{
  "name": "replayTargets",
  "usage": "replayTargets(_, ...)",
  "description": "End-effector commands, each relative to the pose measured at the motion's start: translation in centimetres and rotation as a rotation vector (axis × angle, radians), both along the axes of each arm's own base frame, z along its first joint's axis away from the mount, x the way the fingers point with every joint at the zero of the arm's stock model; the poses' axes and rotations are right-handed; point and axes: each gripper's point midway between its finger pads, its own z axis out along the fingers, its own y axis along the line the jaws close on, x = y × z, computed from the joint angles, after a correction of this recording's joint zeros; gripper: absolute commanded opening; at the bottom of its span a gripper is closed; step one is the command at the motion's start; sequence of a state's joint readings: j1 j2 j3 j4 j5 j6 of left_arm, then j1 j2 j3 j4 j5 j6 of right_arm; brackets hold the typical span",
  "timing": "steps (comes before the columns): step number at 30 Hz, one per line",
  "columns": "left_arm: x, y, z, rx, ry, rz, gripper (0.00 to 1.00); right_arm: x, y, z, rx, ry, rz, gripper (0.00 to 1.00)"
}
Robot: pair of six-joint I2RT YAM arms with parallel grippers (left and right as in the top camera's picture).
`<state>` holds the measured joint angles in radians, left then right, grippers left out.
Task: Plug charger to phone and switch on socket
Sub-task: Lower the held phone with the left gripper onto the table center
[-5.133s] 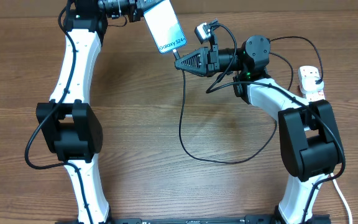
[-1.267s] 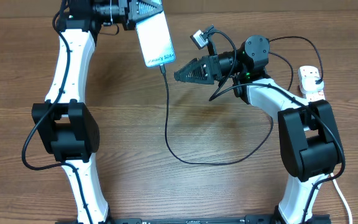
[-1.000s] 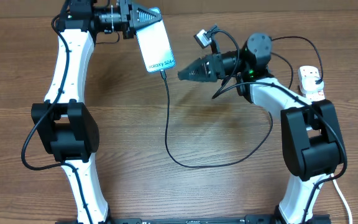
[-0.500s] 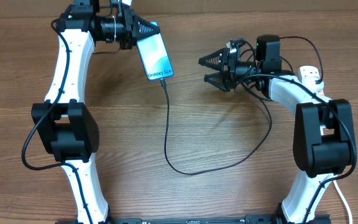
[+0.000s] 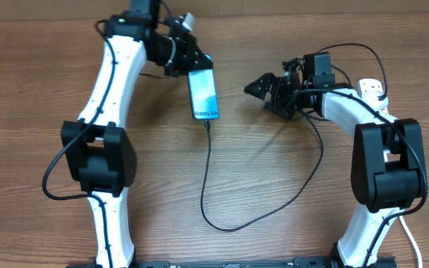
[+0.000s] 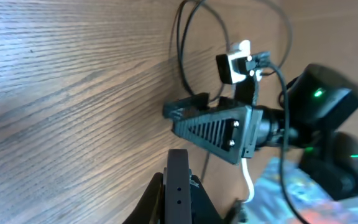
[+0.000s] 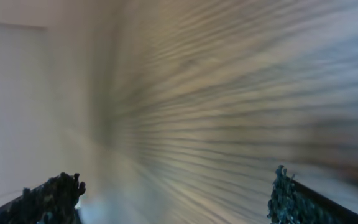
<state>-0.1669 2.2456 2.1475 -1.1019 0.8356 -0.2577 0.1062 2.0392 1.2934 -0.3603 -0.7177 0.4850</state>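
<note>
The phone (image 5: 204, 94), its cyan screen facing up, hangs over the table's upper middle. My left gripper (image 5: 197, 68) is shut on its top end. In the left wrist view its thin edge (image 6: 178, 186) sits pinched between my fingers. The charger's black cable (image 5: 208, 171) is plugged into the phone's lower end. It loops down toward the front and back up under the right arm, where I lose it. My right gripper (image 5: 265, 95) stands open and empty to the right of the phone, apart from it. The white socket (image 5: 372, 92) lies at the far right, partly hidden by the right arm.
The right wrist view is blurred: only wood grain and my two spread fingertips (image 7: 56, 194) show. From the left wrist I see the right gripper (image 6: 194, 118) and its white camera (image 6: 234, 60) just beyond the phone. The cable loop (image 5: 229, 225) lies near the front.
My left arm has swung the phone right and down toward the table's middle, dragging the cable along. My right gripper has drawn back to the right and turned, now open.
</note>
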Motion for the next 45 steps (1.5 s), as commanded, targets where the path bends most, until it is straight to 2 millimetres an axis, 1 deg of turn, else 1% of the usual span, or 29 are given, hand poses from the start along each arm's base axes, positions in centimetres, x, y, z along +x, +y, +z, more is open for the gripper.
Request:
replayTargets(1,0.0,-0.8,-1.5,0.075,-0.021,-0.023,0.04,2.6,-2.3,0.9,-0.196,-0.075,-0.044,1.00)
replayTargets(4,-0.1,-1.3,-2.7,0.084,0.007,-0.024,0.04,2.7,-3.4,1.3,-0.270,-0.056,-0.058,1.00)
replayTargets(9,-0.1,-2.0,-6.0,0.082,0.110,-0.006,0.04,2.9,-4.7,1.5,-0.349,-0.035,-0.091,1.00)
replayTargets(11,-0.3,-2.6,-7.3,0.053,0.147,-0.021,0.04,2.9,-4.9,1.4,-0.359,-0.032,-0.095,1.00)
replayTargets(15,-0.4,-4.5,-9.2,-0.055,0.201,-0.066,0.04,2.9,-4.9,1.4,-0.361,-0.033,-0.096,1.00)
replayTargets(16,-0.4,-4.9,-10.2,-0.065,0.223,-0.063,0.04,2.9,-4.9,1.4,-0.361,-0.032,-0.096,1.00)
replayTargets(19,-0.4,-5.5,-12.5,-0.060,0.258,-0.059,0.04,2.8,-5.0,1.3,-0.365,-0.026,-0.096,1.00)
replayTargets(22,-0.8,-5.9,-14.1,-0.044,0.280,-0.067,0.04,2.7,-5.2,1.1,-0.380,-0.022,-0.102,1.00)
replayTargets(25,-1.0,-5.6,-15.9,0.040,0.283,-0.055,0.04,2.7,-5.2,1.1,-0.382,-0.022,-0.102,1.00)
replayTargets(31,-0.7,-5.7,-16.9,0.114,0.244,-0.050,0.04,2.6,-5.2,1.1,-0.382,-0.019,-0.100,1.00)
replayTargets(45,0.0,-4.3,-18.3,0.228,0.237,0.014,0.04,2.3,-5.2,0.9,-0.385,-0.005,-0.098,1.00)
